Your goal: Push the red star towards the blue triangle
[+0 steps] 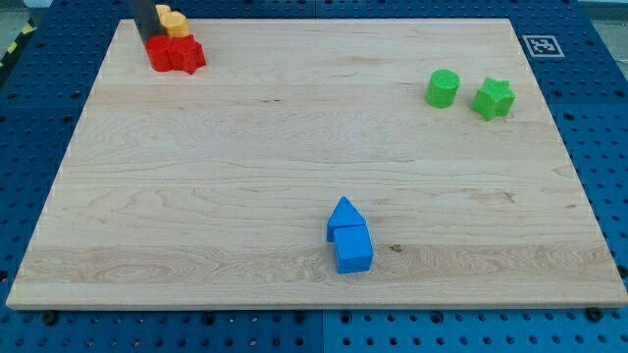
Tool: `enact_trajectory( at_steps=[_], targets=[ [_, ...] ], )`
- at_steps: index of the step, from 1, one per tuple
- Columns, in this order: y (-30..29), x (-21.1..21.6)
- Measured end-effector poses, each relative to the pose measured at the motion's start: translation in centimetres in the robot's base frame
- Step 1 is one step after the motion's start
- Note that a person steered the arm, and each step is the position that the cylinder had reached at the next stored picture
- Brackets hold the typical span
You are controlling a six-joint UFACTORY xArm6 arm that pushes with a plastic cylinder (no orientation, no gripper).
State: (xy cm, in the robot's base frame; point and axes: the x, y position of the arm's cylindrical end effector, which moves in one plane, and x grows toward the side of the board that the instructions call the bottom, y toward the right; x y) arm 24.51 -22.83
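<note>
The red star [188, 56] lies at the view's top left, touching another red block [160, 53] on its left. My tip [149, 37] is at the top edge of that red block, just left of two yellow blocks [174, 21]. The rod comes down from the view's top edge. The blue triangle [343, 213] lies far off at the bottom centre, touching a blue cube [353, 251] just below it.
A green cylinder [443, 88] and a green star [494, 98] sit side by side at the view's upper right. The wooden board [294, 127] ends close behind the red and yellow blocks. A marker tag [541, 45] is at the top right corner.
</note>
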Motion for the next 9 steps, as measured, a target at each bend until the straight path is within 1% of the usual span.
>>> enact_trajectory(
  at_steps=[2, 3, 7, 9],
  targets=[
    [4.8, 2.8],
    [7.7, 3.3],
    [15.6, 15.1],
    [20.2, 22.0]
  ],
)
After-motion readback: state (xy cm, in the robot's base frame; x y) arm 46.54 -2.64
